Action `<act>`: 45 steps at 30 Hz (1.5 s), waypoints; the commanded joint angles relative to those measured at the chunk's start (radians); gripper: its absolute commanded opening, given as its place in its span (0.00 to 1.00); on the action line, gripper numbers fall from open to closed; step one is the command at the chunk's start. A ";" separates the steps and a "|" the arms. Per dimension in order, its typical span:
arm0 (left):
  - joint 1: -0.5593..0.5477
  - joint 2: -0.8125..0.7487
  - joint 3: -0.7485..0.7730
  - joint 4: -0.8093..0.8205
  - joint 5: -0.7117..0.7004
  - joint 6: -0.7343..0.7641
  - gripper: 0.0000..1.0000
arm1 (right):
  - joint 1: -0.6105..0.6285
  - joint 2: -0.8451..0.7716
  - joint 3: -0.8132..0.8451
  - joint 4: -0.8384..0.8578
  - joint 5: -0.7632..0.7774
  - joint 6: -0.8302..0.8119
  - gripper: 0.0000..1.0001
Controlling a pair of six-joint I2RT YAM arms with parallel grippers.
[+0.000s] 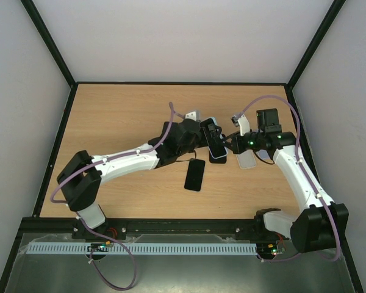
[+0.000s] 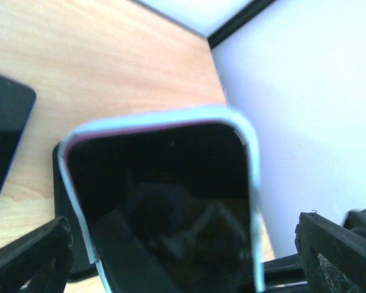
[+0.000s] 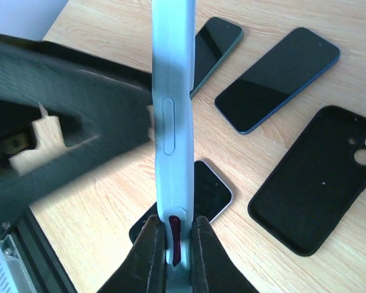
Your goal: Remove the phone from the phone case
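A phone with a dark screen sits in a light blue case point(image 3: 172, 91), held upright above the table; it also shows in the top view point(image 1: 215, 141) and the left wrist view point(image 2: 165, 201). My right gripper point(image 3: 174, 244) is shut on the case's lower end, where a red strip of the phone point(image 3: 174, 235) shows through a cut-out. My left gripper point(image 2: 183, 244) faces the screen, its fingers point(image 2: 30, 256) spread to either side of the case, with a gap on the right. In the top view the left gripper point(image 1: 201, 137) and right gripper point(image 1: 227, 144) meet at the case.
On the table below lie a green-edged phone point(image 3: 213, 46), a blue phone point(image 3: 277, 79), an empty black case point(image 3: 320, 183) and a white-edged phone point(image 3: 210, 192). A black phone point(image 1: 195, 175) and a pale case point(image 1: 246, 160) show in the top view.
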 commanded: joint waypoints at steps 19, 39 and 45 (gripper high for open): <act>0.309 -0.284 -0.694 1.217 0.720 0.142 0.76 | -0.042 -0.034 0.137 -0.218 -0.380 -0.100 0.02; 0.205 0.067 -0.561 1.697 0.805 -0.123 0.40 | -0.041 -0.070 0.070 -0.214 -0.481 -0.090 0.02; 0.198 0.077 -0.534 1.709 0.805 -0.134 0.33 | -0.041 -0.072 0.053 -0.206 -0.464 -0.088 0.02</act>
